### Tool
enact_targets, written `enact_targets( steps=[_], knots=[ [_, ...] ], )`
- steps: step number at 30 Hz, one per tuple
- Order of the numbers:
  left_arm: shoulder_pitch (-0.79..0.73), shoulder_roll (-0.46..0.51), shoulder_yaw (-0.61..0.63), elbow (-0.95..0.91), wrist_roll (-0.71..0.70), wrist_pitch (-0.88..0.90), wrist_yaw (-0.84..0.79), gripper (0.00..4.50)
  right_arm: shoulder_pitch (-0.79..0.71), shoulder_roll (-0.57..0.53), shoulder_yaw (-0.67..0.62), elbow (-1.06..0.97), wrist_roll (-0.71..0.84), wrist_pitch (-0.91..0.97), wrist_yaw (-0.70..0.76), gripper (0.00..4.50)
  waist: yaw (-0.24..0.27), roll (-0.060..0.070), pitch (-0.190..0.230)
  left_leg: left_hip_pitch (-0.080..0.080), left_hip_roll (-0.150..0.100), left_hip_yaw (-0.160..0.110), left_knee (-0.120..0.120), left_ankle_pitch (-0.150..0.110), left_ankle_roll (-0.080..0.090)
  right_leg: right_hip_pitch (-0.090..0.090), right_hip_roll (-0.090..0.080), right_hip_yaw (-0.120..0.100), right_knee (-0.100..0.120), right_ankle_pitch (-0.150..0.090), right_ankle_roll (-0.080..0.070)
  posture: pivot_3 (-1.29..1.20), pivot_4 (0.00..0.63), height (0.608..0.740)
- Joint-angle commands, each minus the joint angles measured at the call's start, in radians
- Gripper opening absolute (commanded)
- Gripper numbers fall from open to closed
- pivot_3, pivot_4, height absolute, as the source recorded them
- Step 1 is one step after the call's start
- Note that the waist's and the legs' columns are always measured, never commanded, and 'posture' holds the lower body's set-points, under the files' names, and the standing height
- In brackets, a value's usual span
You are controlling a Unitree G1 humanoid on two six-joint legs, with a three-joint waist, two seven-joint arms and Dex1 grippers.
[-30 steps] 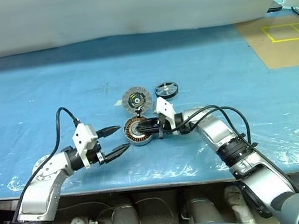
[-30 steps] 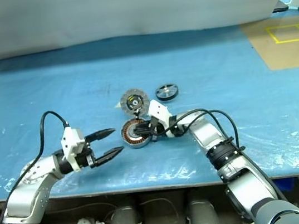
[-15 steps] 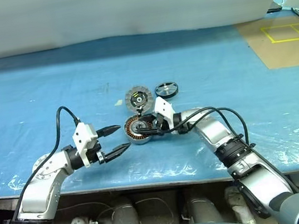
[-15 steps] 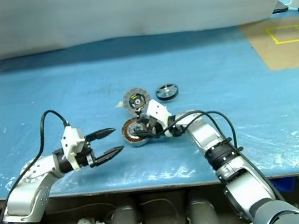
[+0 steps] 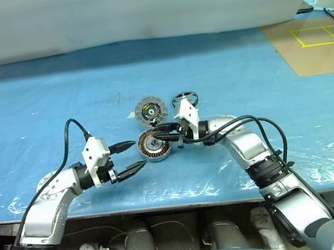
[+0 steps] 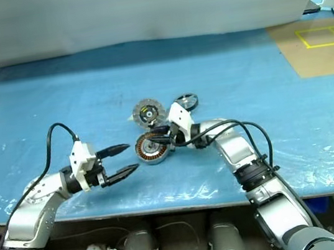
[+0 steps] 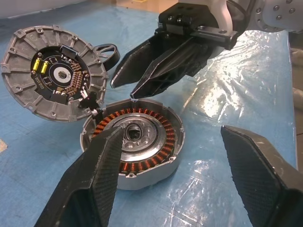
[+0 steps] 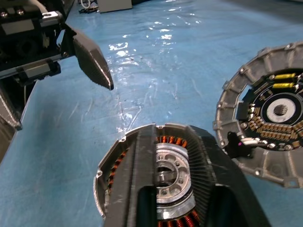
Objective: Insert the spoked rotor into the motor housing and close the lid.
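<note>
A blue-covered bench (image 5: 37, 100) carries the parts. The motor housing (image 5: 152, 146) lies open at centre, the lid (image 5: 151, 110) propped just behind it. The spoked rotor (image 5: 185, 99) lies beyond the right tool (image 5: 159, 132), which hovers narrowed and empty over the housing. The left tool (image 5: 132, 156) waits wide open, farther away.

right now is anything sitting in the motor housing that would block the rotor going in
Nothing lies inside the motor housing but the copper-wound stator and a round metal hub. The right claw hangs just above its rim, with the jaws nearly together and holding nothing, and would have to clear. The spoked rotor lies beyond.
</note>
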Motion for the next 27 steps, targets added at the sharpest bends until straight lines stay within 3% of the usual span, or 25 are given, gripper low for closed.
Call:
enact_targets(
  steps=[1,13,17,22,27],
  knots=[
    [0.001,0.013,0.025,0.0,-0.012,-0.023,-0.02,3.48,-0.004,0.014,0.015,-0.01,-0.005,-0.02,-0.004,0.04,-0.001,0.0,0.0,0.0,0.0,0.0,0.0,0.0,0.0,0.0,0.0,0.0,0.0,0.0,0.0,0.0,0.15,0.74],
    [0.004,0.004,0.005,-0.031,-0.002,-0.011,-0.003,3.48,-0.048,0.043,0.053,0.147,-0.111,-0.075,-0.074,0.04,-0.001,0.0,0.0,0.0,0.0,0.0,0.0,0.0,0.0,0.0,0.0,0.0,0.0,0.0,0.0,0.0,0.15,0.74],
    [0.007,0.006,0.003,-0.042,-0.006,-0.005,0.004,3.48,-0.01,-0.053,0.124,0.112,-0.173,-0.085,0.009,0.04,0.003,0.0,0.0,0.001,0.0,0.0,0.0,0.0,0.0,0.001,0.0,0.0,0.0,0.0,0.0,0.0,0.15,0.74],
    [0.004,0.003,0.006,-0.012,-0.003,-0.023,-0.007,3.48,0.0,-0.087,0.15,0.068,-0.187,-0.04,0.032,0.04,0.001,-0.001,-0.001,0.003,0.0,0.0,-0.001,0.0,0.0,0.002,0.0,0.001,0.0,-0.001,0.001,0.0,0.15,0.74],
    [-0.004,-0.001,0.007,0.029,0.001,-0.051,-0.023,3.48,-0.024,-0.021,0.096,0.082,-0.147,-0.098,-0.025,0.04,0.0,-0.002,-0.001,0.004,0.0,0.0,-0.001,0.0,0.0,0.002,0.0,0.001,0.0,-0.001,0.001,0.0,0.15,0.74]
  ],
)
